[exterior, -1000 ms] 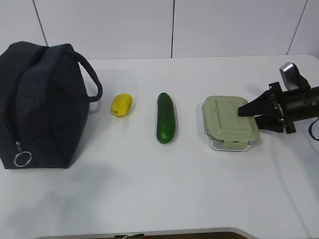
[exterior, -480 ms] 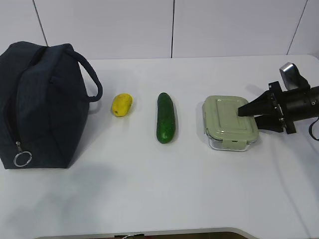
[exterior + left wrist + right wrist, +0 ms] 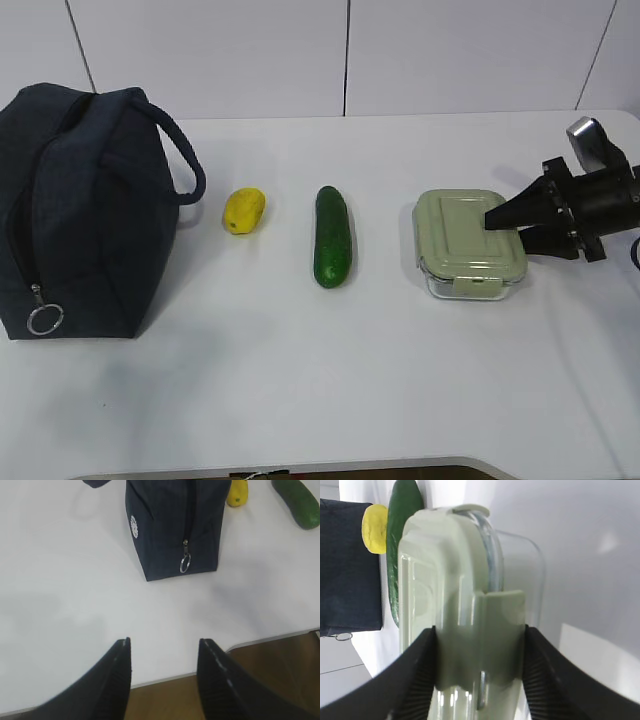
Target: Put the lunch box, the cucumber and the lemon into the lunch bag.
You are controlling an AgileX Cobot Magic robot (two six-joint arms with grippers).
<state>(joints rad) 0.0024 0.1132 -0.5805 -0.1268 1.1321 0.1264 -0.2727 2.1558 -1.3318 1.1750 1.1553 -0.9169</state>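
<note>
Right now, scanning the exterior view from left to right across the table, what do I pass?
Dark navy fabric lunch bag → small yellow lemon → dark green cucumber → clear glass lunch box with pale green lid → black right gripper, closed on the lunch box's right end.

lunch bag (image 3: 85,210): matt dark cloth, metal ring pull
lunch box (image 3: 470,245): clear glass, matt plastic lid
cucumber (image 3: 333,236): glossy, smooth skin
</note>
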